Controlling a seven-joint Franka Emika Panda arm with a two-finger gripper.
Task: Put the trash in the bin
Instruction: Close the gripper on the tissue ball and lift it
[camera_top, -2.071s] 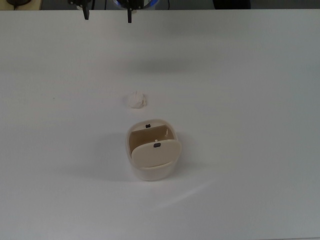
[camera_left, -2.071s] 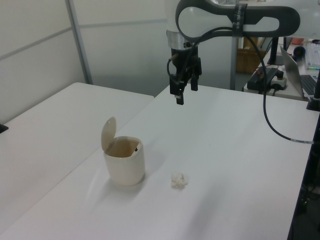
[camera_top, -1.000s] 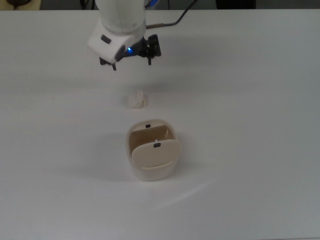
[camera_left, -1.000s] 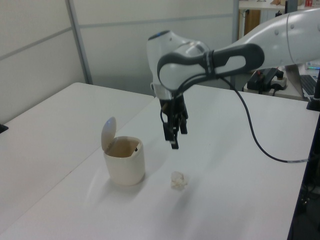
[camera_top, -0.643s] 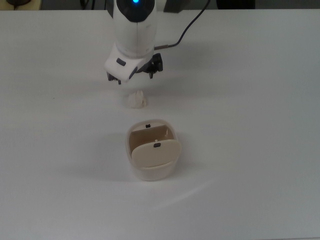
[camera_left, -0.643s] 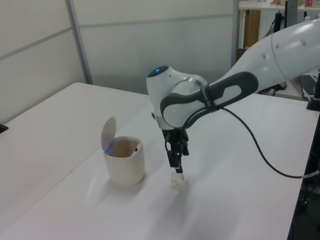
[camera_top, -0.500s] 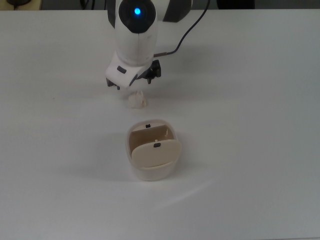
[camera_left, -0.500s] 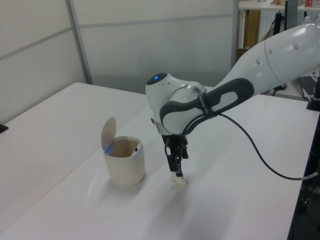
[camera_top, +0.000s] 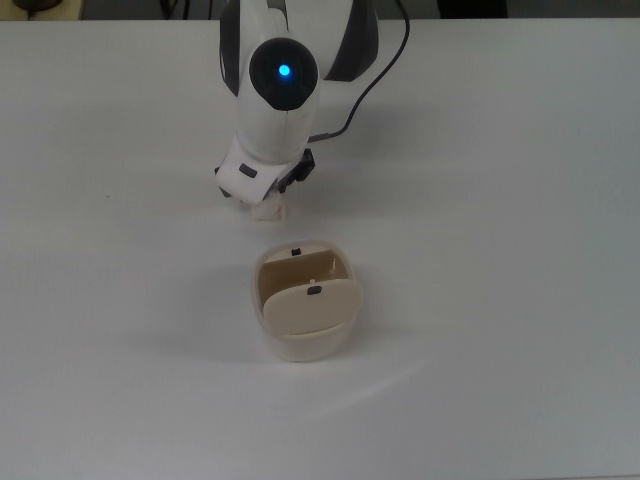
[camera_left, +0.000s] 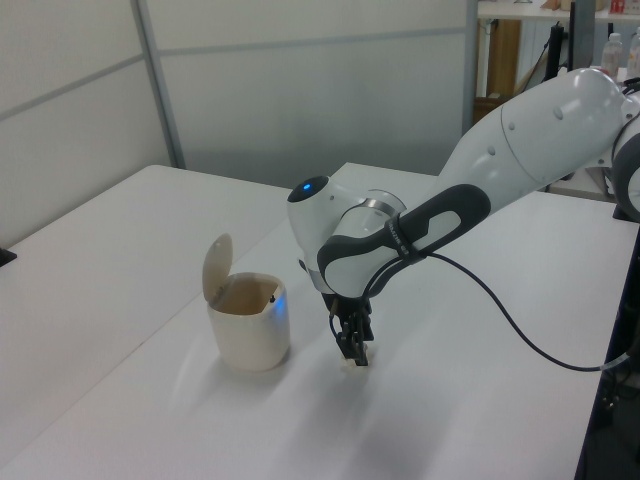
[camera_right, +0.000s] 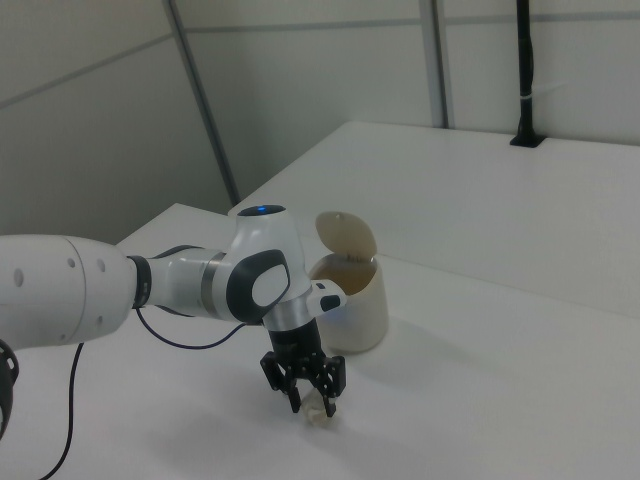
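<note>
The small crumpled white paper ball (camera_top: 270, 208) lies on the white table (camera_top: 500, 200), just beside the small cream rounded plastic bin (camera_top: 306, 305) at about its 11 o'clock in the top view. The bin stands upright with its swing flap lid (camera_left: 217, 266) tipped up, so the mouth is open. The white Panda arm (camera_left: 520, 135) reaches in from 12 o'clock in the top view, and its wrist covers most of the ball there.

The two-finger gripper (camera_right: 312, 403) is down at table level over the ball. In the right view the dark fingers (camera_right: 294, 392) stand apart, moderately wide, straddling the paper; they do not look pressed onto it yet, though whether either pad already touches is hard to tell. In the left view only a sliver of the ball (camera_left: 352, 362) shows below the fingertips.

This looks like the grasping step: reach done, pinch not yet made. The next move probably calls for bringing the fingers together on the ball with light force, since crumpled paper squashes and can slip out sideways, then lifting clear of the table. From there the carry is short, towards 5 o'clock in the top view, high enough to pass the rim and avoid the raised flap before letting go above the opening.
</note>
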